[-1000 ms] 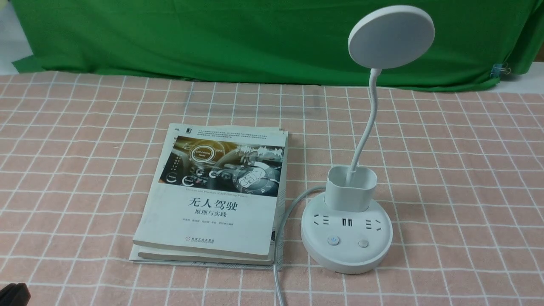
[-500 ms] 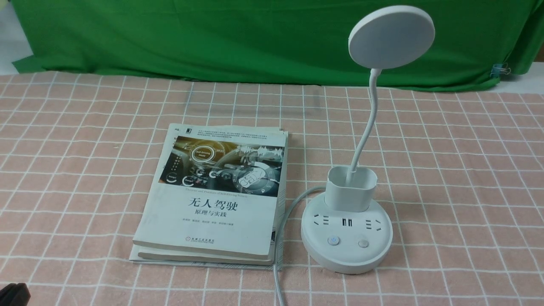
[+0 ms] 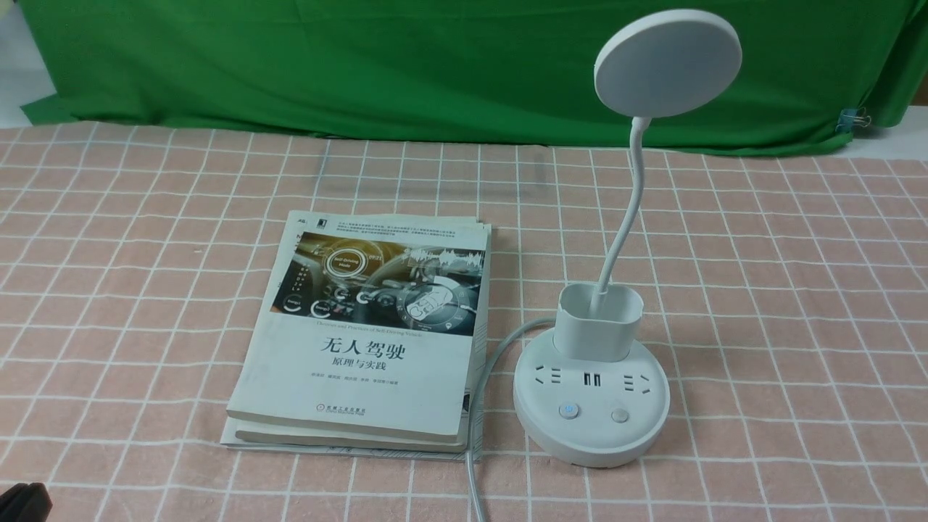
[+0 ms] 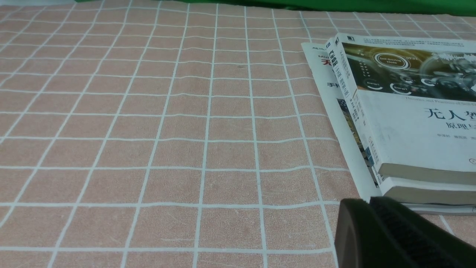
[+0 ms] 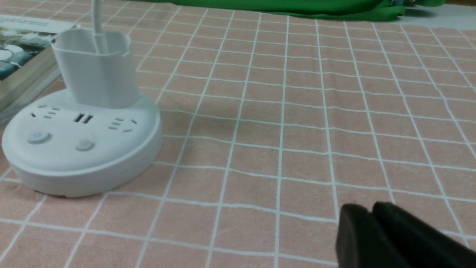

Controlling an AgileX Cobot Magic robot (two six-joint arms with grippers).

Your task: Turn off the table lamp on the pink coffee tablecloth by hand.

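Observation:
The white table lamp (image 3: 591, 395) stands on the pink coffee tablecloth (image 3: 783, 304), right of centre, its disc head (image 3: 668, 62) up on a bendy neck. Its round base carries sockets and two buttons (image 3: 569, 411); the left button glows faint blue. The base also shows in the right wrist view (image 5: 80, 143). My left gripper (image 4: 369, 203) is shut and empty, low over the cloth near the books' corner; a sliver of it shows at the front view's lower left corner (image 3: 22, 502). My right gripper (image 5: 371, 208) is part open and empty, to the right of the lamp base and apart from it.
Two stacked books (image 3: 366, 333) lie on a magazine just left of the lamp base, also in the left wrist view (image 4: 405, 111). The lamp's grey cord (image 3: 475, 464) runs between books and base toward the front edge. A plain green cloth (image 3: 362, 65) hangs behind.

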